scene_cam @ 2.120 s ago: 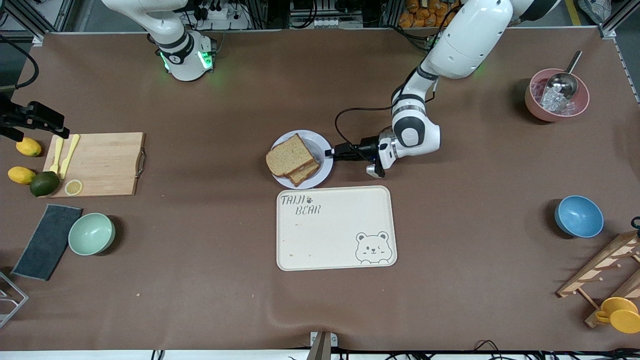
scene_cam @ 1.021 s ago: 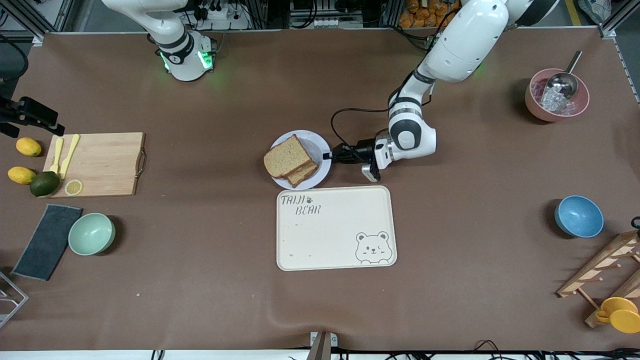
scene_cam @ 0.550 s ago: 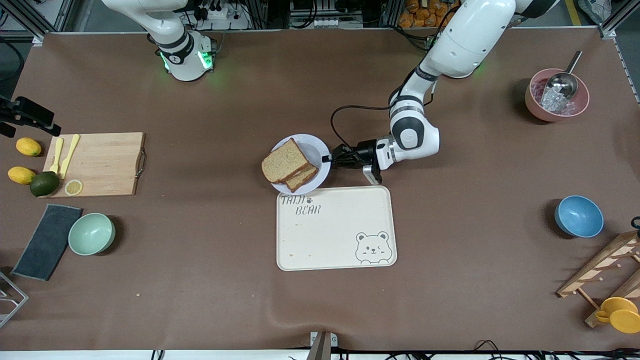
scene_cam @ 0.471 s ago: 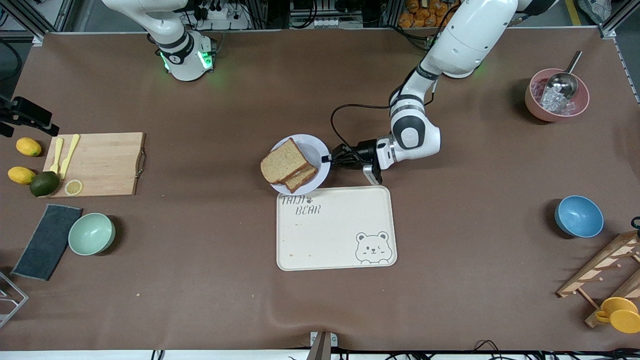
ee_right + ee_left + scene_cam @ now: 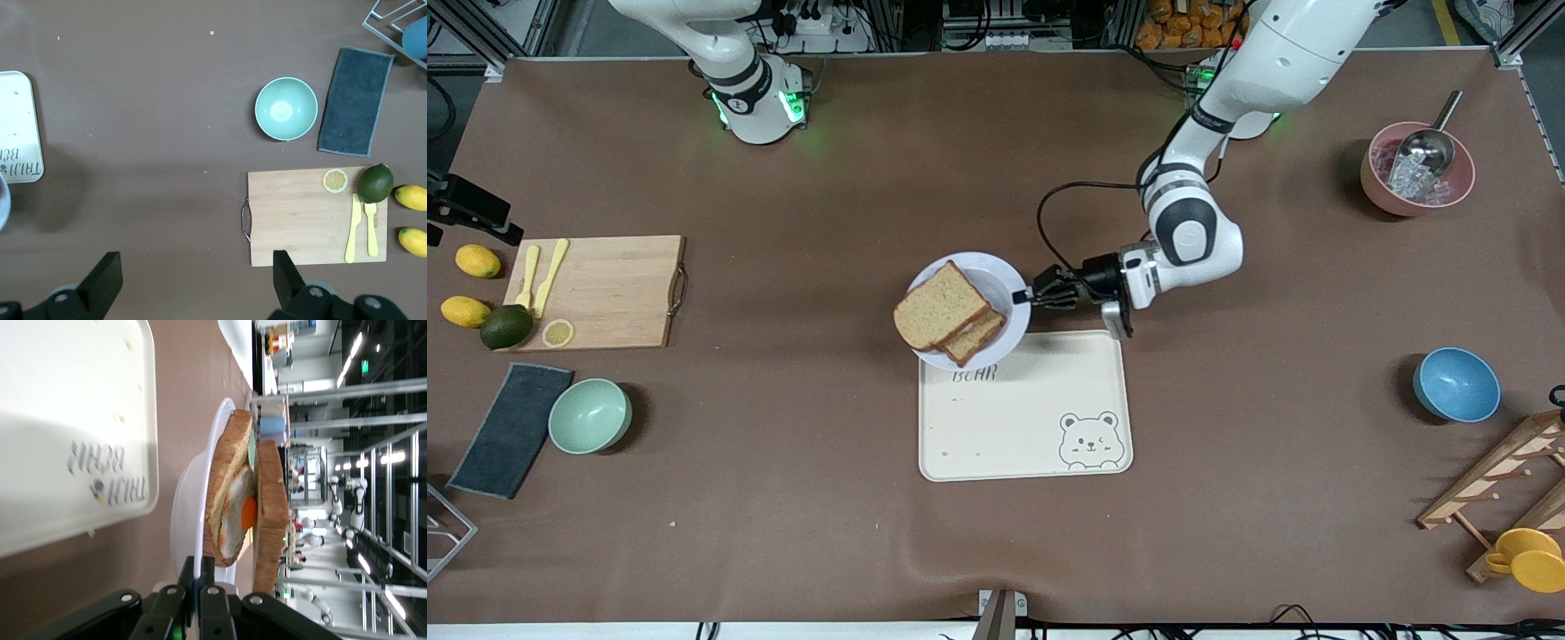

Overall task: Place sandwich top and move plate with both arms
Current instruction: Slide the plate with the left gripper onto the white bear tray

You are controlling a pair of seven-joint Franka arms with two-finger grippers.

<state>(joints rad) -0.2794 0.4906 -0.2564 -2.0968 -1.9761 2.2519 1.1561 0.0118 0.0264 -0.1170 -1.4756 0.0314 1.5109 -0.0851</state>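
From the front, the left hand [image 5: 1021,297] pinches the rim of the plate [image 5: 996,273] and holds it up over the tray's [image 5: 1032,418] top corner. The sandwich top [image 5: 935,305] lies on the egg slice on the plate.

In the left wrist view, the fingers [image 5: 200,603] squeeze the plate's [image 5: 190,513] edge; the sandwich top [image 5: 270,513] covers the egg.

In the right wrist view, the right hand [image 5: 193,280] is wide open, waiting high over the table beside the cutting board [image 5: 300,217].

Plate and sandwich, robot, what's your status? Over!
Left end effector shut on plate rim, plate lifted, overlapping bear tray corner. Sandwich top on the egg slice. Right end effector open, waiting above table near cutting board.
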